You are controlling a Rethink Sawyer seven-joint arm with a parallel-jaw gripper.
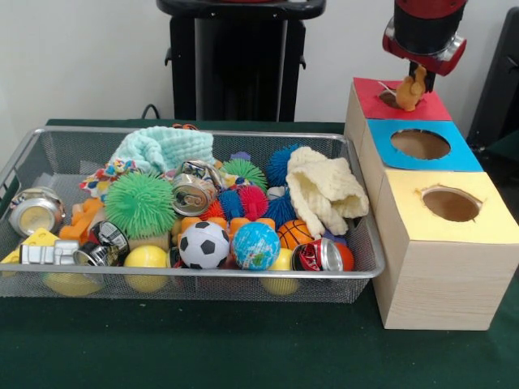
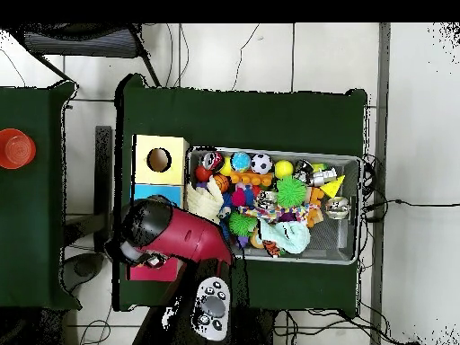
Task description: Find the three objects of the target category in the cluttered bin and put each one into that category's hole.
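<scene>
The wire-mesh bin (image 1: 49, 143) holds a heap of toys: a green spiky ball (image 1: 139, 203), a soccer ball (image 1: 203, 244), a globe ball (image 1: 255, 245), a small basketball (image 1: 294, 233), cans (image 1: 195, 188), a cream knitted cloth (image 1: 324, 190) and a mint cloth (image 1: 162, 148). Three wooden boxes stand beside it, each with a hole: red-topped (image 1: 369, 101), blue-topped (image 1: 419, 144) and yellow-topped (image 1: 451, 204). My gripper (image 1: 413, 87) hangs just over the red box's hole, shut on a small orange toy (image 1: 409, 93). In the overhead view the arm (image 2: 175, 235) hides the gripper and most of the red box.
The black pedestal (image 1: 239, 57) stands behind the bin. In the overhead view the bin (image 2: 356, 211) lies right of the yellow box (image 2: 160, 144). A red round thing (image 2: 15, 148) sits on a second green table at the left.
</scene>
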